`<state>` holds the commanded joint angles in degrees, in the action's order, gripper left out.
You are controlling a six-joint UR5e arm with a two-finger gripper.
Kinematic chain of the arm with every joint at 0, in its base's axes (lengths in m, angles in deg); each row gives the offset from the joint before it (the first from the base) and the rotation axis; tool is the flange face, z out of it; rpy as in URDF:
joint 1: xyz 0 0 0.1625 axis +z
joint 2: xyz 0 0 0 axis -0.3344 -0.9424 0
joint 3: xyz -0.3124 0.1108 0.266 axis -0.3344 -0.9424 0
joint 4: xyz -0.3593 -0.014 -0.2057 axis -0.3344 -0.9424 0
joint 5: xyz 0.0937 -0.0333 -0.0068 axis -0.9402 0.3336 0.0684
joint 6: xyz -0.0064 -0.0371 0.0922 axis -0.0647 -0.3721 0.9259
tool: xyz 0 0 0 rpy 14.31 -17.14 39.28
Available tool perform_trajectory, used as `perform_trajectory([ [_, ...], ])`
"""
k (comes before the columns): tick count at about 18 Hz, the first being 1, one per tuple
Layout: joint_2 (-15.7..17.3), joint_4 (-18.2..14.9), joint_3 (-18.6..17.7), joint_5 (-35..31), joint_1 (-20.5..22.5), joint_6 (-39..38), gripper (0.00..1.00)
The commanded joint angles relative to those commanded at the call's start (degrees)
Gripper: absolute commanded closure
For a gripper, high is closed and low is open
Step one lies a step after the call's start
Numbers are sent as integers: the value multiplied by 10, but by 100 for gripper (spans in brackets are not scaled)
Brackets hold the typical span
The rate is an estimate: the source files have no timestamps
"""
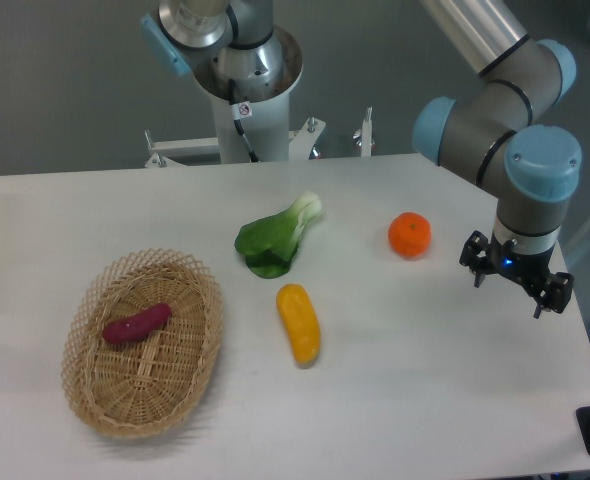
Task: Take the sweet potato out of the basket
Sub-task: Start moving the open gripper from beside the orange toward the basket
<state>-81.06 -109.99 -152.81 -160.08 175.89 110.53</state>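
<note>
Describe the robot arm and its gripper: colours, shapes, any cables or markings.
The arm is built of silver-grey metal tubes joined by chunky grey cylindrical joints with light blue round caps. Its base column is white-grey; a thin black cable runs down it past a small red-and-white sticker. The gripper is small and black, with short dark fingers and a tiny blue light.

A single fixed camera looks down at the white counter point(425, 400) from above its near edge, facing the far edge, where the arm's base point(247, 80) stands. It sits at middle distance: nearly the whole counter fits, with the basket point(95, 400) by the near left corner and the claw point(516, 288) by the right edge. There is no second view to share anything with.
</note>
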Motion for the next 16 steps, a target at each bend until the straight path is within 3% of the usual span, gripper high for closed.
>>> perform_trajectory([
  [13, 2, 1, -6, 2, -6, -11, 0],
  [16, 2, 2, -10, 3, -16, -49, 0],
])
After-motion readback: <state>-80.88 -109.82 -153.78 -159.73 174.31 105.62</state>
